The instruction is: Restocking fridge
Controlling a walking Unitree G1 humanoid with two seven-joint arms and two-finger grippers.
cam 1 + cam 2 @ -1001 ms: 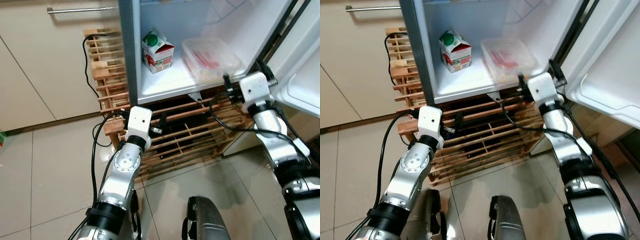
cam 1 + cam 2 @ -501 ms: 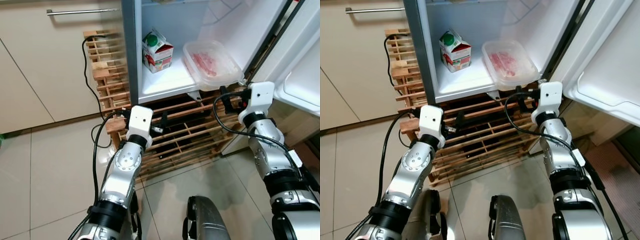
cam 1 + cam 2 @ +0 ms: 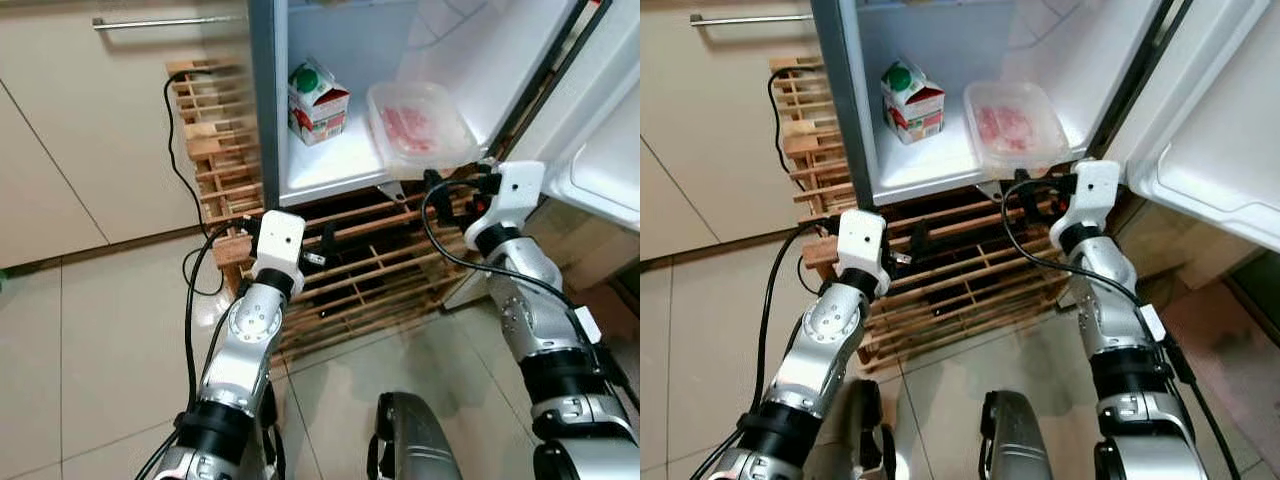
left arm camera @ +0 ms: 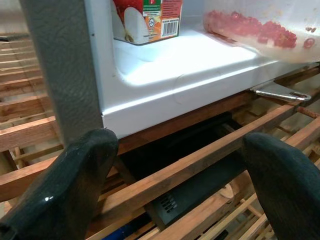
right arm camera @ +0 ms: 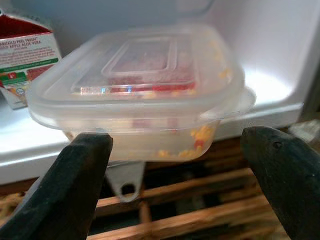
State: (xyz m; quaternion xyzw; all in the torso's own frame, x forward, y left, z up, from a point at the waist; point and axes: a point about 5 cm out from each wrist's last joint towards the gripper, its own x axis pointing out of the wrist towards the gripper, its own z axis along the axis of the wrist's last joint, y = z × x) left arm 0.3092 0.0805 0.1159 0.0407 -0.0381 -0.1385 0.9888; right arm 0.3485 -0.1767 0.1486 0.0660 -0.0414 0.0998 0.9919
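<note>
Open fridge shelf: juice carton, lidded food container overhanging. Right gripper before container, jaws spread, empty. Left gripper facing wooden rack, jaws open.

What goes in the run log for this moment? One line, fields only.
task: restock fridge | food container: on fridge shelf, overhanging front edge | juice carton: upright on shelf | right gripper: open, before container | left gripper: open, at wooden rack

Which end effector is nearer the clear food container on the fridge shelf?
Right. The right end effector sits open just before the clear food container; the left end effector is open by the wooden rack, below the shelf's other side.
</note>
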